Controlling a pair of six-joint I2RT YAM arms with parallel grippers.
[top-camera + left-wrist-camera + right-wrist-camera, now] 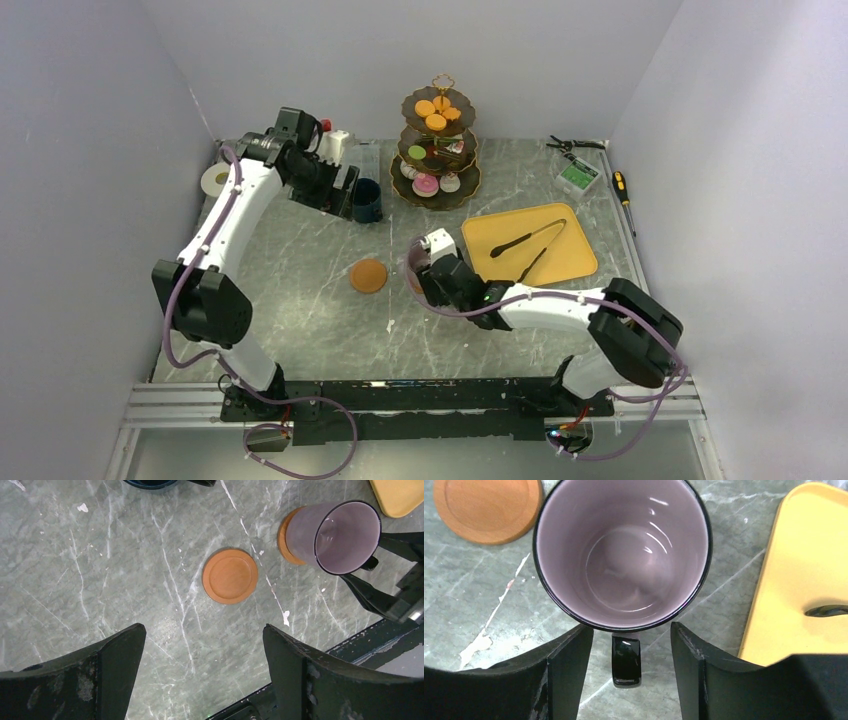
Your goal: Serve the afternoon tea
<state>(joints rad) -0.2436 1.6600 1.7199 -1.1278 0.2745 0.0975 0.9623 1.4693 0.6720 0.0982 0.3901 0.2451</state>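
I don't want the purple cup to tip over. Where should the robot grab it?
Probably by the black handle. The mauve mug stands upright, and its handle sticks out toward the right gripper, whose open fingers sit on either side of it. Coming in from that handle side and pinching the handle looks steadier than squeezing the wide round body.

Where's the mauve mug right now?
Mid-table in the left wrist view, the mauve mug is over a brown coaster, between the bare coaster and the yellow tray, its handle between the right gripper's open fingers.
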